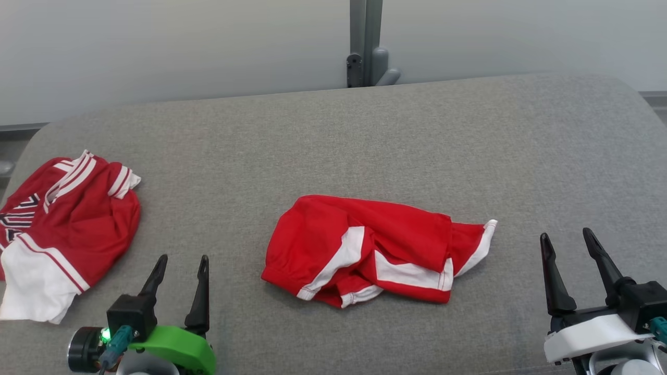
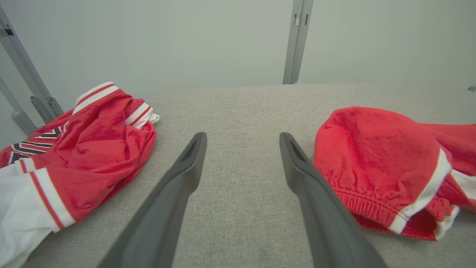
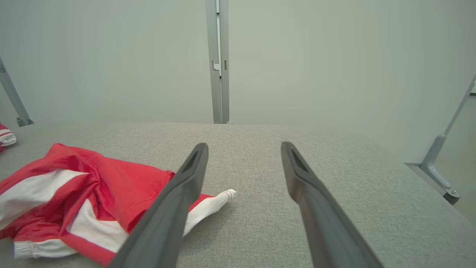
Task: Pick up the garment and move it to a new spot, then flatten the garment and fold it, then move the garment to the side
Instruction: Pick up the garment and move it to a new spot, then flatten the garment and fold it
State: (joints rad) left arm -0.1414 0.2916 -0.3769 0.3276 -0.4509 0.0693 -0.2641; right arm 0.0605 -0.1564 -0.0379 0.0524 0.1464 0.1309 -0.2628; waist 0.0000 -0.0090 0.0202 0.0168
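A crumpled red garment (image 1: 365, 245) with white stripes lies in the middle of the grey padded surface (image 1: 365, 135), nothing touching it. In the left wrist view this garment (image 2: 375, 156) sits just right of my fingers; in the right wrist view the garment (image 3: 111, 182) lies to the left, partly behind one finger. My left gripper (image 1: 184, 258) stands open and empty near the front edge, left of the garment. My right gripper (image 1: 566, 233) is open and empty at the front right. Bare fabric shows between the fingers of the left gripper (image 2: 241, 136) and of the right gripper (image 3: 243, 145).
A second red and white garment (image 1: 78, 224) with dark chevron trim lies bunched at the far left, beside my left gripper; the left wrist view shows this pile (image 2: 93, 156) on its left. A grey post (image 1: 367, 47) stands behind the surface against a pale wall.
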